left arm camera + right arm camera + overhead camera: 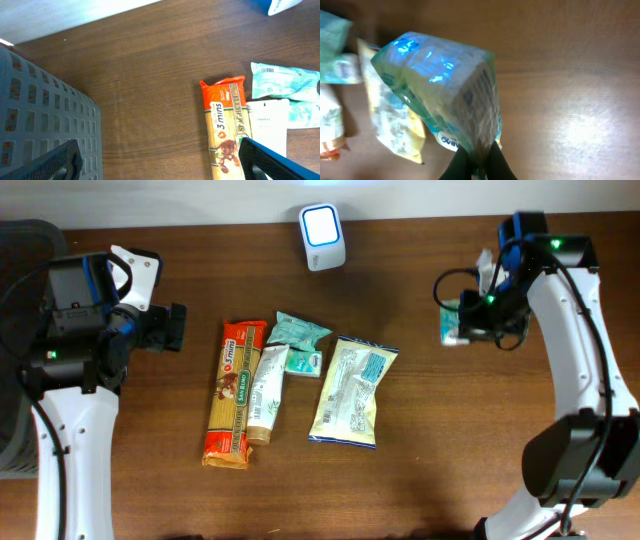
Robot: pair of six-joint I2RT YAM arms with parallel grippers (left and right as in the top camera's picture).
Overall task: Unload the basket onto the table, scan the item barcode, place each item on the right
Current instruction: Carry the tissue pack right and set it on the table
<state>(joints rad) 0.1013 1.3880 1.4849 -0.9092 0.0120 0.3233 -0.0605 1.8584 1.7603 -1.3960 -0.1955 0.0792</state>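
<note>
Right gripper [476,162]: fingers pressed together on a thin bottom edge of the teal-and-white packet [442,80]. The packet hangs over the right side of the table [420,480], well apart from the scanner [322,237] at the far edge, centre. I see what look like barcode stripes on its side.

Risks, my judgement:
- The pinch is on a seam only, so the packet could swing or slip on a quick move.
- The glossy film may glare.
- The striped face may end up turned away from the scanner.

Left gripper [173,327]: fingers spread wide, empty, near the left edge.

Pasta pack [229,393], white tube [266,395], teal packets [298,330] and pale snack bag [352,390] lie mid-table. I judge none of them blocks the way to the scanner.
</note>
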